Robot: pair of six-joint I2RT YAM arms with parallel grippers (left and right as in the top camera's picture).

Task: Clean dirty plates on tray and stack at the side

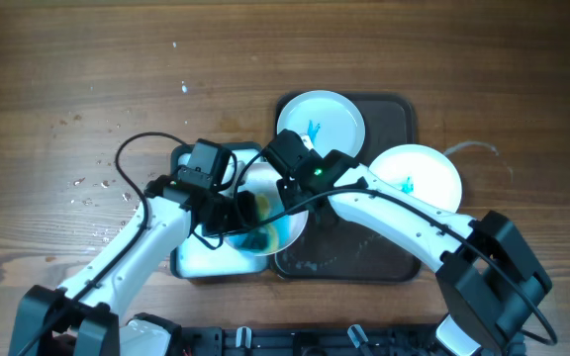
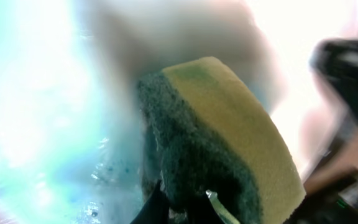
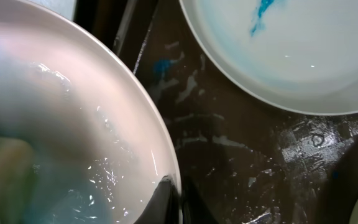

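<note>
The dark brown tray (image 1: 389,257) holds two white plates with blue smears, one at its far end (image 1: 320,121) and one at its right (image 1: 419,178). My right gripper (image 1: 300,203) is shut on the rim of a third plate (image 1: 275,237), tilted over the tray's left edge and wet with teal. The right wrist view shows the fingers (image 3: 176,199) pinching that rim (image 3: 73,124), the wet tray (image 3: 241,155) and a smeared plate (image 3: 291,50). My left gripper (image 1: 234,210) is shut on a yellow and green sponge (image 2: 229,137), pressed against the held plate (image 2: 42,124).
A smaller white tray with a black rim (image 1: 191,262) lies under the left gripper, just left of the dark tray. Water drops speckle the wooden table at the left (image 1: 92,188). A black cable loops from the left arm (image 1: 132,148).
</note>
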